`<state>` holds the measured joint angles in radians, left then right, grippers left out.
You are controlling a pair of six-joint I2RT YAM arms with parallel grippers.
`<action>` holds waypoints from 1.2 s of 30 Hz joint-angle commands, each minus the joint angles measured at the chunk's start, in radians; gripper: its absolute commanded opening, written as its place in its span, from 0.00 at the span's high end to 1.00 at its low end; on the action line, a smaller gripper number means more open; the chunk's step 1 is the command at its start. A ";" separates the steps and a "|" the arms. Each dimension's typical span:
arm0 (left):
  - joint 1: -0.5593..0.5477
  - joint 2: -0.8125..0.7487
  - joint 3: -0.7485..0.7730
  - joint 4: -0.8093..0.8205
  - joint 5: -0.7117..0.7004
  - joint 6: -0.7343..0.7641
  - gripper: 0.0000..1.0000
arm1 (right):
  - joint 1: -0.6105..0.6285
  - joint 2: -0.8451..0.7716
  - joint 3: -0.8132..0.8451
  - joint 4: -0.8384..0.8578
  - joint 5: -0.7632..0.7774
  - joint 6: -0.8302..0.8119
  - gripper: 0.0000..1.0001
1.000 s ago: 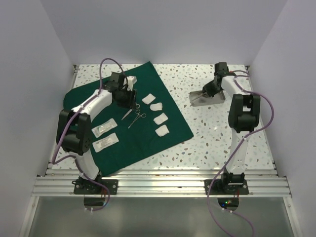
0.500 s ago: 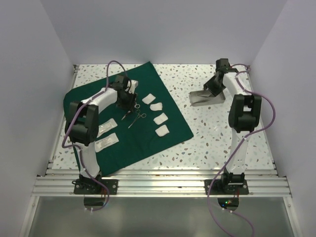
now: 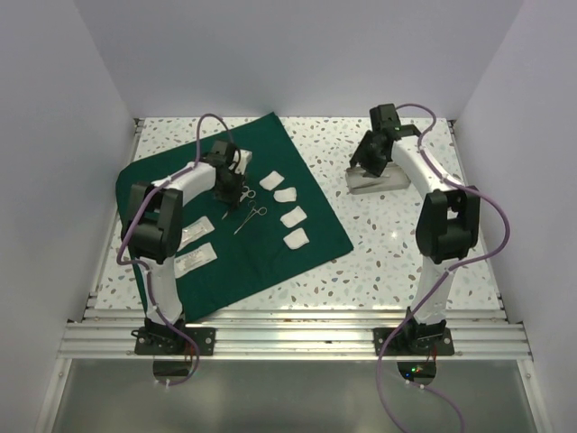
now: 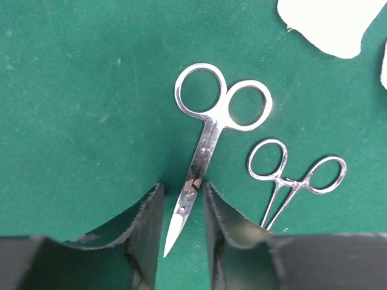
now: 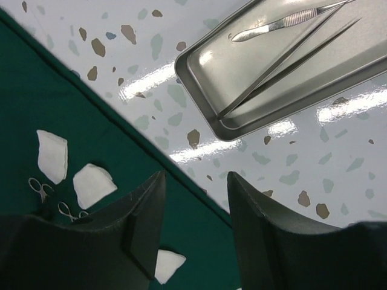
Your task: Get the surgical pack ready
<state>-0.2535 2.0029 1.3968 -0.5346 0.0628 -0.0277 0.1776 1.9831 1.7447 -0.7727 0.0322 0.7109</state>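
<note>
The dark green drape [image 3: 243,234] lies flat on the left of the table. On it are steel scissors [image 4: 205,145], a small ring-handled clamp [image 4: 296,181], several white gauze pads [image 3: 290,216] and two white packets [image 3: 191,233]. My left gripper [image 4: 183,205] is low over the drape. Its jaws straddle the scissors' blades with a small gap on each side, so it is open. The steel tray [image 5: 211,66] sits on the bare table and holds tweezers [image 5: 290,60] and a thin instrument [image 5: 284,23]. My right gripper [image 5: 195,199] hangs open and empty between tray and drape.
White walls close in the terrazzo table on the left, back and right. A metal rail [image 3: 288,338] runs along the near edge by both arm bases. The drape's right edge [image 5: 151,145] passes just below my right gripper.
The left jaws have narrowed around the scissors' blades. My right arm has swung left off the tray towards the drape, with its jaws opened wider.
</note>
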 commanded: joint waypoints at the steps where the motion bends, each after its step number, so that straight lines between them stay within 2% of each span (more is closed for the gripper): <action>1: 0.005 0.031 -0.031 0.039 0.012 0.023 0.66 | 0.017 -0.043 -0.016 -0.013 0.008 -0.045 0.51; 2: 0.005 0.033 -0.038 0.050 0.015 0.023 0.69 | 0.025 -0.043 -0.016 -0.011 0.006 -0.044 0.51; 9: 0.005 0.036 -0.093 0.101 0.028 0.023 0.80 | 0.066 -0.033 0.007 -0.020 0.011 -0.051 0.51; 13: 0.005 0.030 -0.065 0.085 0.040 0.009 0.99 | 0.100 -0.017 0.041 -0.020 -0.006 -0.059 0.51; 14: 0.005 0.014 -0.059 0.073 0.043 0.006 1.00 | 0.117 -0.015 0.042 -0.016 -0.021 -0.059 0.51; 23: 0.016 -0.072 -0.041 0.013 0.106 -0.037 1.00 | 0.214 0.092 0.055 0.115 -0.265 0.048 0.47; 33: 0.017 -0.133 -0.087 0.013 0.132 -0.058 1.00 | 0.276 0.163 0.098 0.165 -0.319 0.110 0.47; 36: 0.017 -0.124 -0.100 0.033 0.082 -0.057 0.67 | 0.281 0.160 0.096 0.165 -0.319 0.108 0.47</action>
<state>-0.2417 1.9129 1.3155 -0.5125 0.1692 -0.0696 0.4538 2.1555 1.7931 -0.6445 -0.2558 0.8009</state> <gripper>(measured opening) 0.272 0.528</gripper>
